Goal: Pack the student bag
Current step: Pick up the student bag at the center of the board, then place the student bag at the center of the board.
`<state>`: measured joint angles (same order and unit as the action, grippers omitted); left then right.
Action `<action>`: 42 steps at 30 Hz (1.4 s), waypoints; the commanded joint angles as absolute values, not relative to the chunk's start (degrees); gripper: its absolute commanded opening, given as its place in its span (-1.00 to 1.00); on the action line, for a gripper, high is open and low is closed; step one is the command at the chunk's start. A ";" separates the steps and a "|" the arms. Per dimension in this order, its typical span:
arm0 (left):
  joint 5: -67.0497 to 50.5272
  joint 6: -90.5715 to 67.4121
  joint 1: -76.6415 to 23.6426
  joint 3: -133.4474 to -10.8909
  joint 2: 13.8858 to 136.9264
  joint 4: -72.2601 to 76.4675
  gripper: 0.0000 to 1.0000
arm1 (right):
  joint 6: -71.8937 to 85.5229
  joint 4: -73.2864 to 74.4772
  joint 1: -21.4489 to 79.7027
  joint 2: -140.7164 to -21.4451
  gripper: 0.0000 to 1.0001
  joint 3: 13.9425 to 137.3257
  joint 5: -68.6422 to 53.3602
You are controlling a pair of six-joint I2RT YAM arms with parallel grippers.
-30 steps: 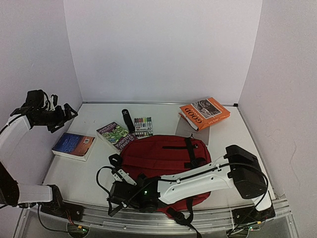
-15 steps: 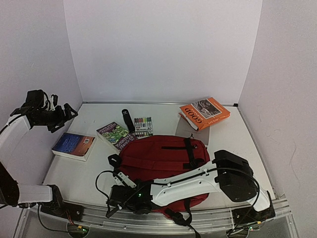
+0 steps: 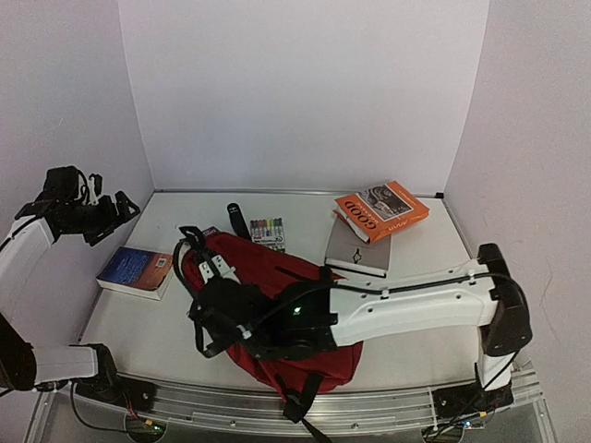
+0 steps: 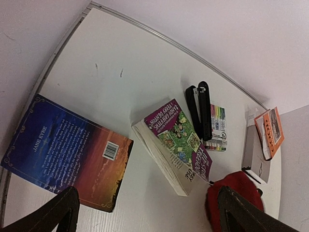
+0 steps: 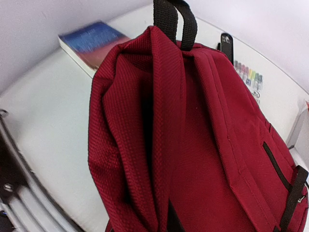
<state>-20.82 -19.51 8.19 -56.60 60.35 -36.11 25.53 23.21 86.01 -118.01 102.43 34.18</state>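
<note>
The right end effector (image 3: 212, 269) is clamped on the top end of the student bag (image 3: 268, 268). The bag hangs bunched beneath it, with its bottom end resting on the table (image 3: 138, 323). The left end effector (image 3: 125, 208) hovers wide open, well apart from the bag, above the Jane Eyre book (image 4: 63, 152).

The dark red backpack (image 3: 270, 268) lies on the table (image 3: 138, 323) with its top end raised and tilted. The black loop handle (image 5: 174, 19) is uppermost and the bottom rests near the front edge. The main zipper seems closed, though folds hide it.
</note>
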 commanded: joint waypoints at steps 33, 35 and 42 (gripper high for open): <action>-24.82 -37.87 -6.43 -44.59 60.50 -22.47 0.92 | 40.00 11.82 54.42 -71.00 0.97 57.39 33.11; -24.95 -41.89 -9.05 -41.64 62.18 -18.09 0.92 | 38.31 11.95 52.00 -74.82 0.97 59.23 28.24; -19.60 -51.12 -22.54 -35.96 69.65 -6.71 0.90 | 31.81 10.91 40.20 -87.39 0.97 62.17 10.34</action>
<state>-23.58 -43.81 -17.00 -36.40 66.09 -16.52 37.38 10.30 45.39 -82.55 59.22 21.69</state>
